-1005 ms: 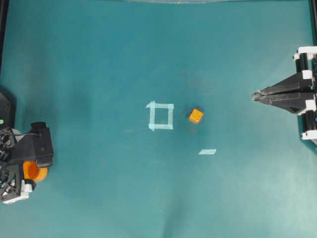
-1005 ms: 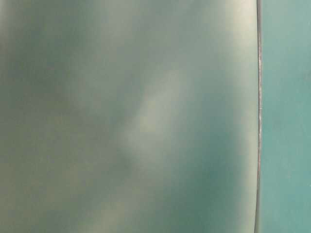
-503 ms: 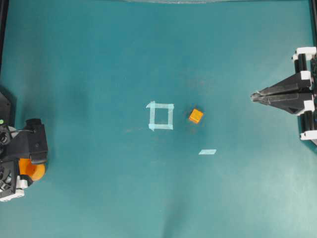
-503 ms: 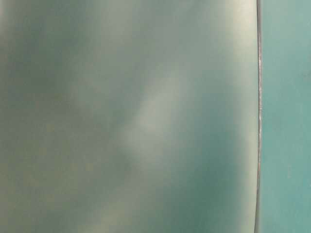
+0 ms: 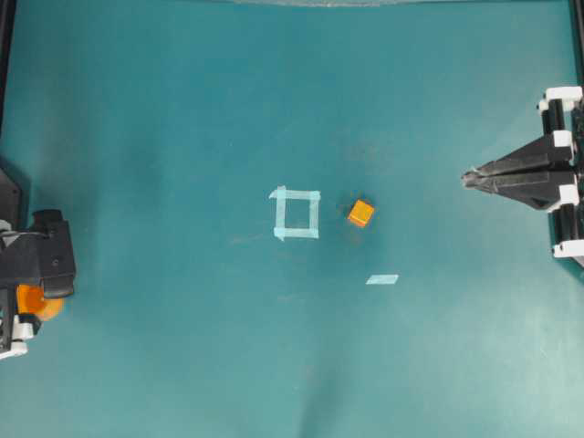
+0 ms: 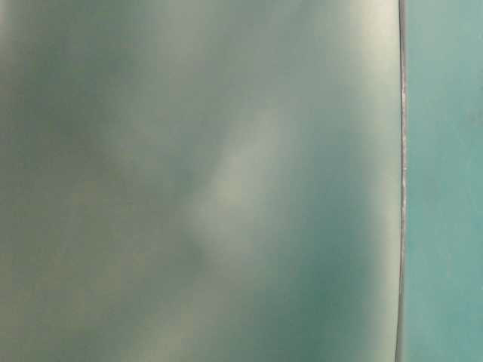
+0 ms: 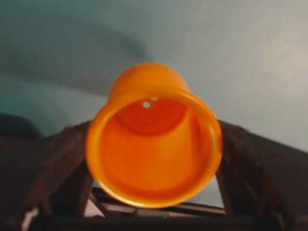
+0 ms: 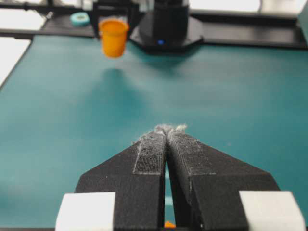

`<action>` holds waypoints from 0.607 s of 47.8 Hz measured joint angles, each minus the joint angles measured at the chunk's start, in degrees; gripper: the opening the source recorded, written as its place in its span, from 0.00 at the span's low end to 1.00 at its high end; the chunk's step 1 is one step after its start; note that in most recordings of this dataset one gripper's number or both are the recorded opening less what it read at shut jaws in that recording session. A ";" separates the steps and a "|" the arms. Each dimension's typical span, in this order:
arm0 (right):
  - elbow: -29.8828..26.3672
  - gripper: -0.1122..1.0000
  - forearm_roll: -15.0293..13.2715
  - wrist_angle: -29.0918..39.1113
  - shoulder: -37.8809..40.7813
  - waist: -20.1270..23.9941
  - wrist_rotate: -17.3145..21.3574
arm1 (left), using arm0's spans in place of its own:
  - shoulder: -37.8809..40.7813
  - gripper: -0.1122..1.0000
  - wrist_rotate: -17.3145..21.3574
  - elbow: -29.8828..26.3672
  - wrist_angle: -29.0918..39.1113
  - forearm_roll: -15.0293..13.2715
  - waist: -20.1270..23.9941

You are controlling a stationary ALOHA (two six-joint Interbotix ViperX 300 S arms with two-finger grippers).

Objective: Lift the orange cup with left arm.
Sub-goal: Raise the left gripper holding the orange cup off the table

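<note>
The orange cup (image 5: 38,302) is at the far left edge of the overhead view, mostly hidden under my left arm. In the left wrist view the cup (image 7: 154,144) fills the space between the dark fingers (image 7: 53,163), its open mouth facing the camera. My left gripper (image 7: 154,161) is shut on it. In the right wrist view the cup (image 8: 113,37) hangs above the table, with its shadow below it. My right gripper (image 5: 470,177) is shut and empty at the right edge, and also shows in the right wrist view (image 8: 167,131).
A small orange cube (image 5: 360,213) lies right of a pale tape square (image 5: 296,213) at the table's middle. A short tape strip (image 5: 382,279) lies below them. The left arm's black base (image 8: 166,29) stands at the table's far end. The table-level view is a blur.
My left arm has drawn back toward the overhead view's left edge with the cup in its gripper. The right arm, cube and tape have not moved.
</note>
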 measured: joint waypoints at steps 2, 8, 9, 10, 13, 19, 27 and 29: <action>0.09 0.10 0.09 0.00 -0.09 0.00 0.00 | -0.18 0.73 0.18 -0.26 0.35 0.00 0.00; 0.00 0.10 0.00 0.00 -0.09 0.00 -0.09 | -0.18 0.73 0.35 -1.67 2.46 0.09 -0.09; 0.00 0.10 0.00 0.00 0.00 0.00 -0.18 | -0.26 0.73 0.44 -1.93 2.90 0.09 0.00; 0.09 0.10 0.00 0.00 -0.09 0.00 -0.18 | -0.18 0.73 0.44 -2.20 3.43 0.09 0.00; 0.00 0.10 0.00 0.00 -0.09 0.00 -0.18 | -0.26 0.73 0.44 -3.16 5.19 0.09 0.00; 0.09 0.10 0.00 0.00 0.00 0.00 -0.18 | -0.18 0.73 1.32 -5.19 8.44 0.62 1.05; 0.09 0.10 -0.18 0.00 0.00 0.00 -0.18 | -0.18 0.73 5.89 -7.38 10.46 1.14 3.96; 0.09 0.10 -0.18 0.00 0.00 0.00 -0.18 | -0.26 0.73 7.38 -7.82 10.55 1.14 5.01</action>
